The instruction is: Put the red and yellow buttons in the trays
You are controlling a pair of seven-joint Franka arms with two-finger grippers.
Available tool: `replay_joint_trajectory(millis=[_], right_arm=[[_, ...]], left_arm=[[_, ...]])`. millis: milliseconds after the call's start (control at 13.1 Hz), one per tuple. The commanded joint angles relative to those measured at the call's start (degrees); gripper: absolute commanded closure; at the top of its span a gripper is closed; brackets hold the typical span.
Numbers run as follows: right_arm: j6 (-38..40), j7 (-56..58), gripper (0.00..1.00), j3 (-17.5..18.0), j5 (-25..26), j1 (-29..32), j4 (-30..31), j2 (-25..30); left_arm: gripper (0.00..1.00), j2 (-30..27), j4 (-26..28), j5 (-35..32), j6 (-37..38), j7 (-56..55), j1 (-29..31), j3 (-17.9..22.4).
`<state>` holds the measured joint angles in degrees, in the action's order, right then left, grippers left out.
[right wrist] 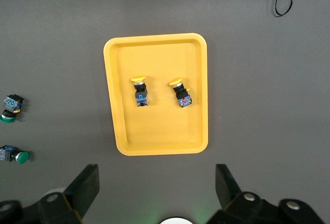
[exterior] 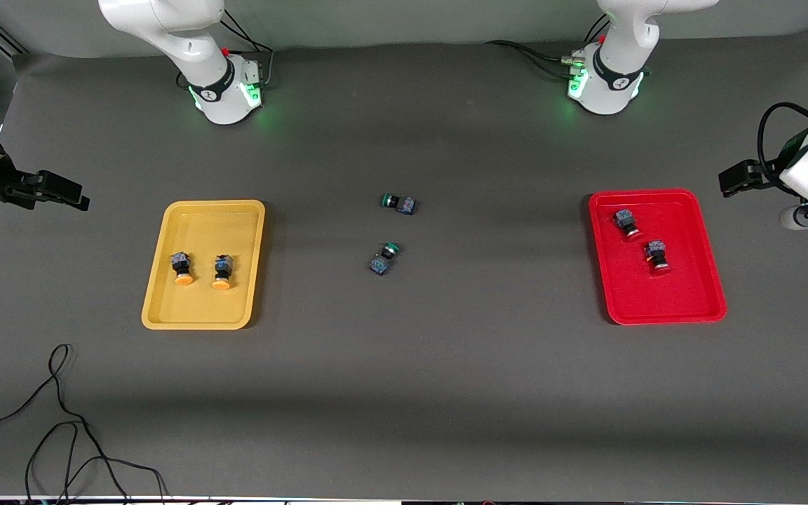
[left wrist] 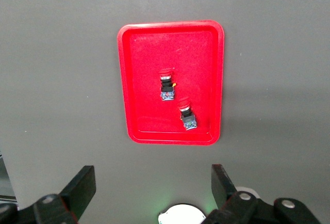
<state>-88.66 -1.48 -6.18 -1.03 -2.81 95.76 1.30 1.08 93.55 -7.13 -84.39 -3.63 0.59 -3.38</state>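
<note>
1. Little is threatening the sort now — only a needless grab at the green-capped switches [exterior: 391, 232] lying mid-table could be spoiling it.
2. Two yellow buttons [exterior: 202, 270] are sitting in the yellow tray [exterior: 165, 238], two red buttons [exterior: 641, 240] in the red tray [exterior: 684, 301].
3. The right gripper [right wrist: 157, 185] is hovering above the yellow tray, fingers spread and empty — the left gripper [left wrist: 153, 185] is hanging likewise above the red tray.

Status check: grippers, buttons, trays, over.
Left gripper and right gripper open, empty. Yellow buttons in yellow tray; red buttons in red tray. Nothing obstructing.

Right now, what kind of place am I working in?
Likely a robot lab bench, not a workshop: a bare grey table, two arm bases bolted at its edge, and only sorting props on it, a yellow tray, a red tray, and loose cable.
</note>
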Motion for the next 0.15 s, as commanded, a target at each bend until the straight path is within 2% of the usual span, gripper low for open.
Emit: replay_joint_trajectory(millis=[0, 76], right_arm=[[0.59, -1.25, 0.0, 0.55, 1.38, 0.09, 0.56, 1.17], [0.59, -1.25, 0.0, 0.55, 1.38, 0.09, 0.48, 1.17]], left_arm=[[0.0, 1.73, -2.15, 0.62, 1.6, 0.38, 0.12, -0.48], [0.0, 1.73, -2.23, 0.8, 1.77, 0.37, -0.06, -0.74]])
